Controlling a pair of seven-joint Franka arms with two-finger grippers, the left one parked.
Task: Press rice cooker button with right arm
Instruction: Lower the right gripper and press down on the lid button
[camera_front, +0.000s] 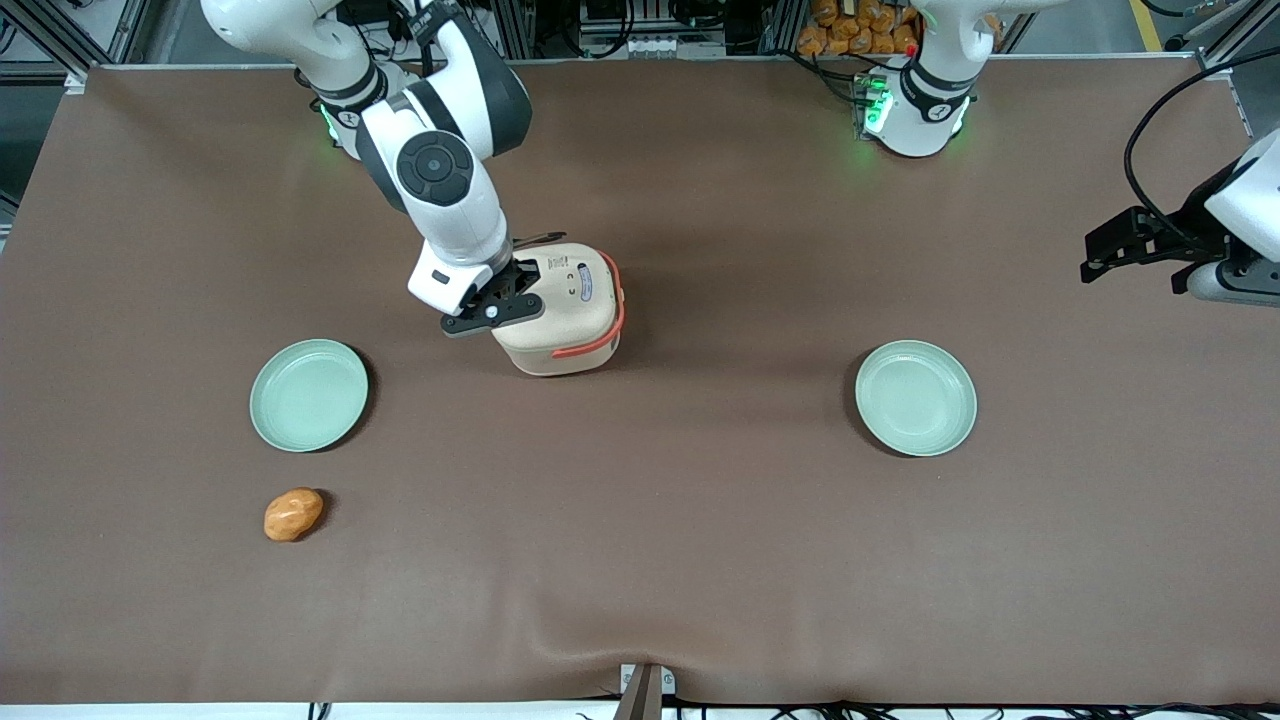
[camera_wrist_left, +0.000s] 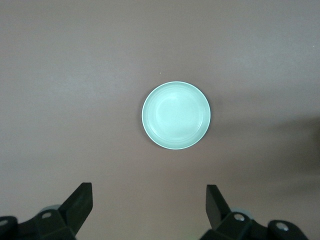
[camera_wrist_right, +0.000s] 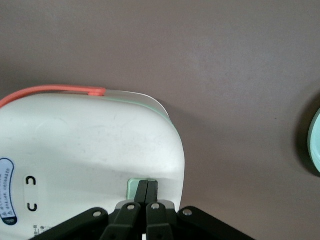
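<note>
Hand (camera_wrist_right: 148, 187), fingers together, touches the pale green button (camera_wrist_right: 134, 188) on the rice cooker (camera_wrist_right: 90, 145) lid

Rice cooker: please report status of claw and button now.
Claw shut, tips on the pale green button at the lid edge. Rice cooker upright, lid closed. Nothing in the way; plates and the orange item lie nearer the front camera.

**Colours on the brown table**

The table (camera_front: 700, 550) is covered in plain, matt brown. The rice cooker (camera_front: 565, 320) is cream-beige with an orange-red handle (camera_front: 600, 345), a thin pale green rim, a pale green button (camera_wrist_right: 136, 187), and a small blue-edged label with dark marks on its lid. The right arm (camera_front: 440, 170) is white with a dark grey section and a round black cap; its gripper (camera_wrist_right: 148, 192), fingertips together on the button, is black. Two plates (camera_front: 309, 394) (camera_front: 915, 397) are pale green. A small rounded object (camera_front: 293, 514) is orange-tan.
</note>
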